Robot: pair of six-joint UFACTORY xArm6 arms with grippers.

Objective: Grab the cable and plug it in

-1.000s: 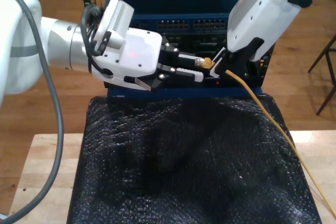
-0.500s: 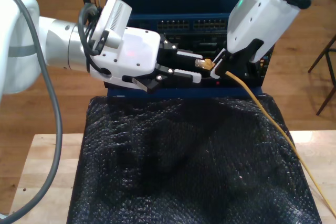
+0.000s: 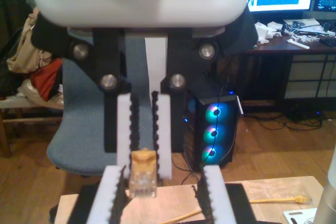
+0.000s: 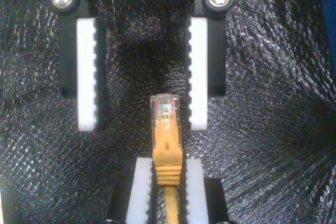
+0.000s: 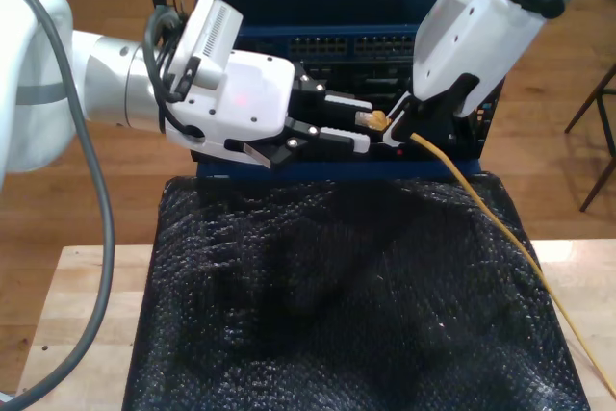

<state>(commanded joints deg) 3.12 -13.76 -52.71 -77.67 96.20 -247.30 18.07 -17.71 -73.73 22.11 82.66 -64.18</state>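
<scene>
Cable (image 4: 167, 145): yellow-orange, boot clamped between the pads of my second gripper (image 4: 167, 167), clear plug (image 4: 165, 108) sticking out past the fingertips. In the exterior view the cable (image 5: 481, 214) runs from that gripper (image 5: 393, 128) down across the mat (image 5: 337, 305) toward the exterior view's lower right. My first gripper (image 5: 364, 124) faces it from the exterior view's left, fingers spread wide and holding nothing. The plug tip sits between those spread pads (image 4: 86, 77); I cannot tell if it touches one. Blue box (image 5: 318, 7) with port rows stands behind both grippers. The mat lies on a wooden table (image 5: 87, 286).
</scene>
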